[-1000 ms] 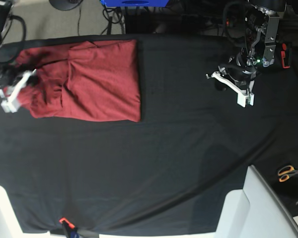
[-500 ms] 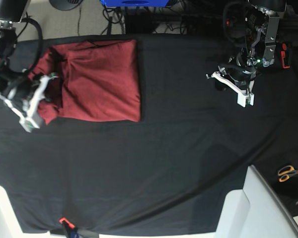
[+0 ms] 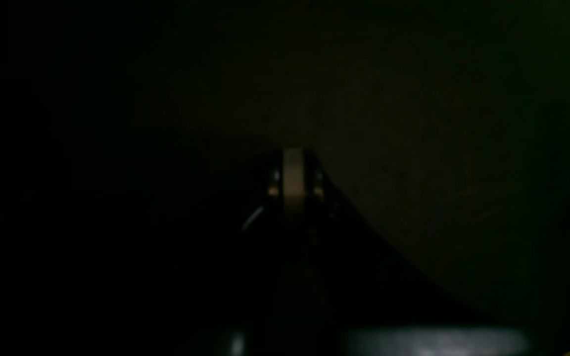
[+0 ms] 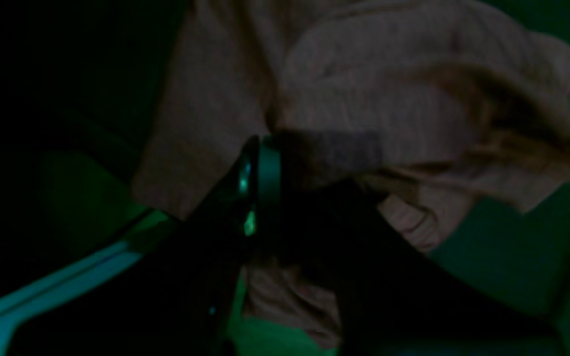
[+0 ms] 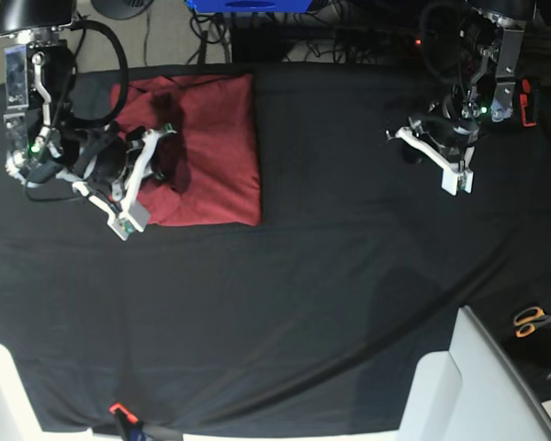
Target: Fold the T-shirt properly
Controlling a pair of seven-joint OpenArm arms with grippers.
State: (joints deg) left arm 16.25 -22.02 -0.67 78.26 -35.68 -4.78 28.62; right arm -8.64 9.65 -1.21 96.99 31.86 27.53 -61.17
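Table edge nearest me: I see a white block at the lower right corner, and a small orange clip at the lower left edge of the tablecloth.
Scissors: orange-handled scissors lie at the far right, beside the white block.
Tablecloth: a black tablecloth covers the table; its wide middle is bare.
Right gripper: my right gripper sits over the left edge of the shirt. In its wrist view the fingers are pinched on a bunched fold of cloth, which drapes over and past them.
T-shirt: the brick-red T-shirt lies on the left part of the table toward the far edge. Its right part is flat with a straight edge; its left part is gathered up around the right gripper. In the wrist view the colour looks washed out and dim.
Left gripper: my left gripper hangs over bare tablecloth at the far right, well apart from the shirt. Its wrist view is nearly black, but the fingers appear pressed together with nothing between them.
Beyond the table: cables and a blue box on the floor.
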